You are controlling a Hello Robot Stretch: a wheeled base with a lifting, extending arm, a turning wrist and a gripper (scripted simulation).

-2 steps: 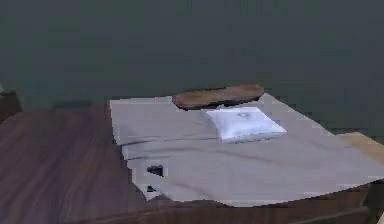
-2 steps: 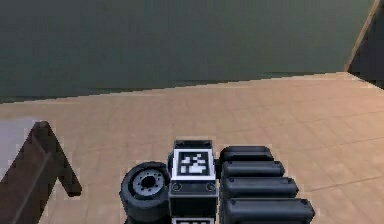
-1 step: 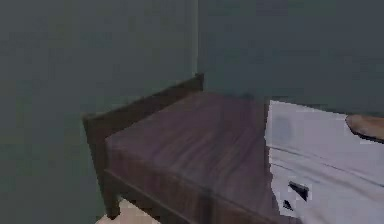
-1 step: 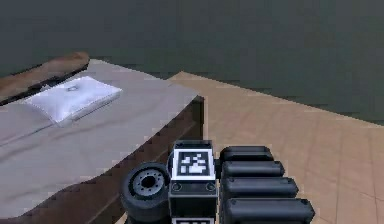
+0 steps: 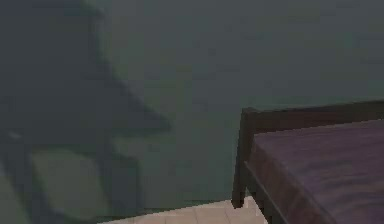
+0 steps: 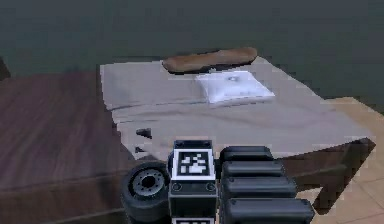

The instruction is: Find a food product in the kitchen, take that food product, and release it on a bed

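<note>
Gripper point(image 6: 142, 141) sits low in the arm side view, left of the white marker point(image 6: 192, 165) and the arm point(image 6: 255, 185). Its thin fingers are over the near part of a grey sheet point(image 6: 250, 125); can't tell finger state or whether it holds anything. Farther out on the sheet is a white pillow point(image 6: 235, 88). Just beyond it a long brown loaf-shaped thing point(image 6: 210, 60) lies flat at the far edge. Dark cover point(image 6: 50, 130) left of the sheet. Forward view: bed point(image 5: 300, 118) corner at right, dark wall point(image 5: 220, 50), pale floor point(image 5: 190, 212) near.

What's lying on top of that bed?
On the bed lie a grey cover, a white pillow and, beyond it, a long brown loaf-like thing. Whatever is under the cover and pillow is hidden.
</note>
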